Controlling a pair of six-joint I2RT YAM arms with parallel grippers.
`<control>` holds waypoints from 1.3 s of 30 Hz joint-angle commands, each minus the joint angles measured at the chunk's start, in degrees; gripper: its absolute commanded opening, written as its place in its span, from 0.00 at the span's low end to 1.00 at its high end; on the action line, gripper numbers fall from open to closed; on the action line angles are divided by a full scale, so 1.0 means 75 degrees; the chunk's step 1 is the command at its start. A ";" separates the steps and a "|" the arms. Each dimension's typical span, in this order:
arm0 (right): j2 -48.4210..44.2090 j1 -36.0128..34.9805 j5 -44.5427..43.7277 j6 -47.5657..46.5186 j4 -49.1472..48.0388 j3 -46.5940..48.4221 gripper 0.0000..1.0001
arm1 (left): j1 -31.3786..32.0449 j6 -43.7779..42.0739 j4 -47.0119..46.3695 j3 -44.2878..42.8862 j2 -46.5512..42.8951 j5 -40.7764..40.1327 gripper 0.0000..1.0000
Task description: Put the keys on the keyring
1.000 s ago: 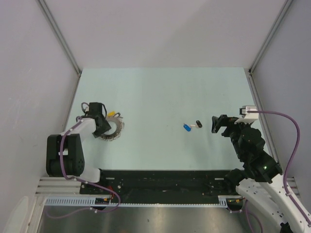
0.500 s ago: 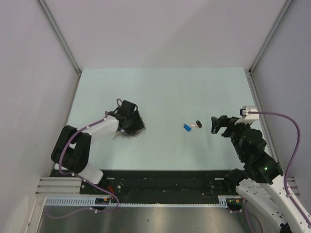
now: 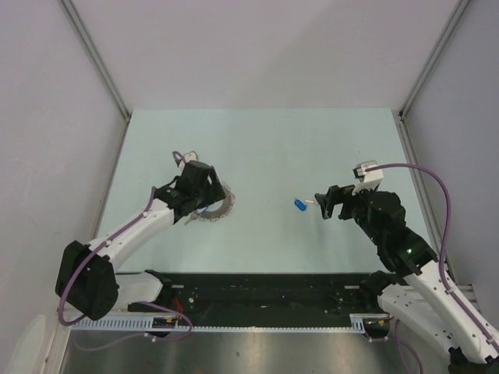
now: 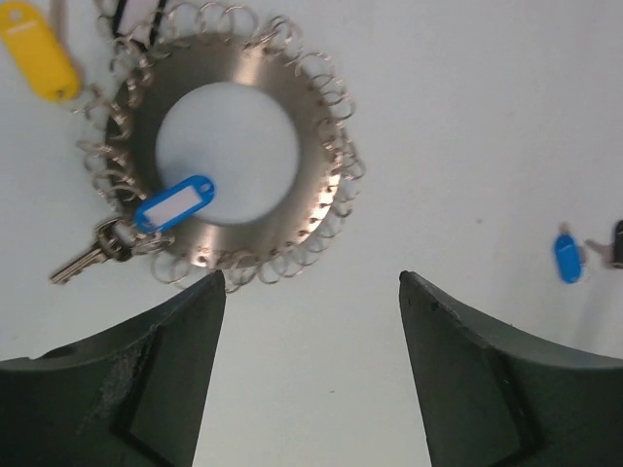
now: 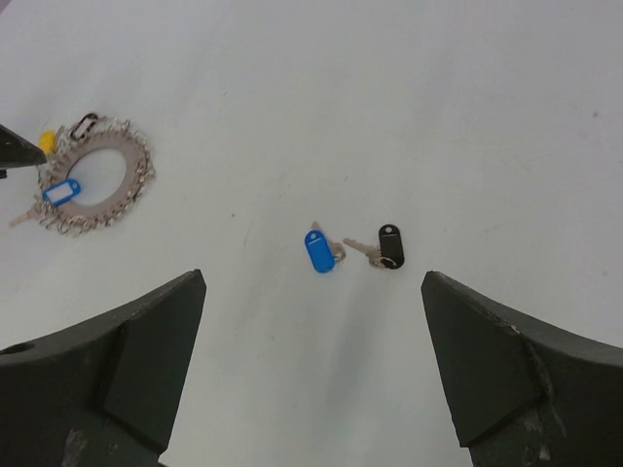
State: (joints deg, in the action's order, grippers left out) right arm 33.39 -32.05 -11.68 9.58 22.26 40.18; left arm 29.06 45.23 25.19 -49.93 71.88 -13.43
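Left fingers [image 4: 117,389]: spread apart with nothing between them, tips just short of the ring's near rim.
Right fingers [image 5: 97,370]: wide open and empty, held above the two loose keys.
Keyring: the flat grey metal keyring [image 4: 311,175], fringed with small wire loops, lies flat on the pale green bench [image 3: 265,148], left of centre, just beyond the left fingers.
On the ring: a blue-tagged silver key [image 4: 173,204] hangs from a loop at the ring's near-left rim. A yellow plastic tag [image 4: 39,63] lies at the far-left rim; I cannot tell whether it is hooked on.
Loose keys: a small blue-headed key [image 5: 319,251] and a small black-headed key [image 5: 389,245] lie side by side, well apart from the keyring and framed between the right fingers.
Step in hand: probably fetching the next key, with the right arm lined up for the pick.
Next move: lower the right fingers over one plastic head and pinch it off the bench without nudging its neighbour. Then carry it across to a free loop. The left fingers will likely need to steady the keyring.
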 commanded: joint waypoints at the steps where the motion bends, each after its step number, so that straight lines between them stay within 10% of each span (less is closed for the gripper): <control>1: 0.0411 -0.0003 0.1285 -0.0352 -0.0343 0.0103 1.00 | -0.0007 -0.0557 0.0193 0.0809 -0.0419 -0.0448 0.77; 22: 0.1653 -0.0074 0.1358 -0.0176 -0.0097 0.0150 1.00 | 0.0262 -0.0887 -0.0885 0.0353 0.2006 0.0899 0.42; 39: 0.2660 -0.1022 0.1770 -0.0259 -0.0764 0.0138 1.00 | 0.1024 -0.0921 -0.0887 0.0118 0.0800 0.0048 0.49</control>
State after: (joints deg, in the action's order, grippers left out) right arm 50.37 -36.67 1.37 7.88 20.49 40.18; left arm 36.62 39.81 16.14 -49.43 83.50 -6.22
